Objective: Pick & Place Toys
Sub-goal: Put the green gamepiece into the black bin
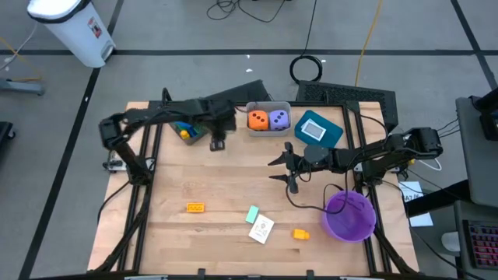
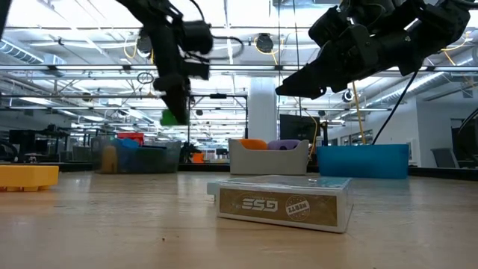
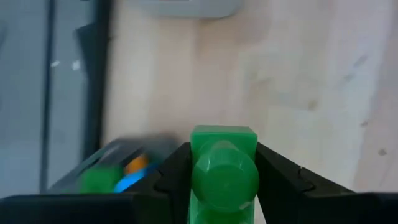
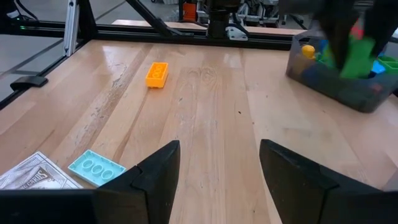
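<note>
My left gripper point(image 1: 218, 141) hangs at the far left, just beside a dark bin point(image 1: 187, 129) of mixed blocks, and is shut on a green block point(image 3: 224, 167). The block also shows in the low view point(image 2: 173, 117). My right gripper point(image 1: 282, 166) is open and empty above mid-table. On the near table lie an orange block point(image 1: 194, 207), a light teal block point(image 1: 253, 213), a card pack point(image 1: 262, 229) and a yellow-orange block point(image 1: 300, 233). Orange and purple dice point(image 1: 268, 119) sit in a grey bin. My left gripper pinches the green block by two opposite sides point(image 3: 198, 149) between its two fingers point(image 3: 171, 180). The fingers point down from above. The block hangs below them, lifted clear of the table, its lower end sticking out past the fingertips point(image 2: 173, 119).
A teal bin point(image 1: 320, 129) stands at the far right beside the grey bin point(image 1: 268, 107). A purple bowl point(image 1: 348, 216) stands near right. Bare wood lies between the two grippers and the near toys. Dark frame rails run along the table's sides.
</note>
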`<move>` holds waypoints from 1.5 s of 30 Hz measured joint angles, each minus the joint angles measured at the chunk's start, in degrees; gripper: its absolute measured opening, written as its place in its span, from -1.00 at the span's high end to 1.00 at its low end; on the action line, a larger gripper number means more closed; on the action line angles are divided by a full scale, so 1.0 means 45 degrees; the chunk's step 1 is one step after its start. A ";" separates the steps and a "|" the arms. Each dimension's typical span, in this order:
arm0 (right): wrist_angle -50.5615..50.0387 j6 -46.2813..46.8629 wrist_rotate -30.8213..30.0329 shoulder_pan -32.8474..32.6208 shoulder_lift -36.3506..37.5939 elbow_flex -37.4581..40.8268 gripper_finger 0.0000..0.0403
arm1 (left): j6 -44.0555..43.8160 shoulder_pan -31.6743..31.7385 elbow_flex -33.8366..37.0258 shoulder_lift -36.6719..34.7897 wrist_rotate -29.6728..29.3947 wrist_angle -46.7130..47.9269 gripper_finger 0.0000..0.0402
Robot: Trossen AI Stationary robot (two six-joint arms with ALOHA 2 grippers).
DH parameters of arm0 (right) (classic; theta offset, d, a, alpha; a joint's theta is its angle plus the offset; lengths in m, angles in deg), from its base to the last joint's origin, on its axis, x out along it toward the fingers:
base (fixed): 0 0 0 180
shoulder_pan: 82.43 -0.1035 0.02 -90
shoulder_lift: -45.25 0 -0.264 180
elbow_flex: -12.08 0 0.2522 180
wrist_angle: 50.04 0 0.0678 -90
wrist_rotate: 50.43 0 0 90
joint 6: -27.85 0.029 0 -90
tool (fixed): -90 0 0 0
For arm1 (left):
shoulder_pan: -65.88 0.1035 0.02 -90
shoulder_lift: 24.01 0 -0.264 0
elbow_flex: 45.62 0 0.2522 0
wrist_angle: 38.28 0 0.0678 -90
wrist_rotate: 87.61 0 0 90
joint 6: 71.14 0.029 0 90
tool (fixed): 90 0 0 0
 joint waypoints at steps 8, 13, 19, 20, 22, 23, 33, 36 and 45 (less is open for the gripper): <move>0.0006 0.0008 0.0005 -0.0005 0.0000 0.0000 -0.05 | -0.0981 0.2019 0.0079 -0.1840 -0.0528 0.1777 0.26; 0.0008 0.0088 0.0005 -0.0003 0.0000 0.0000 -0.05 | -0.1589 0.3128 0.1000 -0.2289 -0.0540 0.2244 0.25; 0.0005 0.0080 0.0005 -0.0005 0.0000 0.0000 -0.05 | -0.1688 0.3777 0.2202 -0.2281 -0.0382 0.2357 0.25; 0.0006 0.0076 0.0005 -0.0005 0.0000 0.0000 -0.05 | -0.1625 0.3820 0.2364 -0.2281 -0.0349 0.2349 0.25; 0.0015 0.0073 0.0005 -0.0004 0.0000 0.0000 -0.05 | -0.1304 0.3841 0.2647 -0.2281 -0.0312 0.2343 0.25; 0.0010 0.0073 0.0005 0.0000 0.0000 0.0000 -0.05 | -0.0988 0.3841 0.2771 -0.2281 -0.0326 0.2338 0.25; 0.0015 0.0058 0.0005 0.0000 0.0000 0.0000 -0.05 | 0.2615 0.3823 0.3767 -0.2288 -0.0469 0.2302 0.24; 0.0015 0.0054 0.0005 0.0000 0.0000 0.0000 -0.05 | 0.3425 0.3784 0.3940 -0.2295 -0.0796 0.2278 0.24; 0.0015 0.0053 0.0005 -0.0005 0.0000 0.0000 -0.05 | 0.4806 0.3375 0.3983 -0.2271 -0.1496 0.2019 0.24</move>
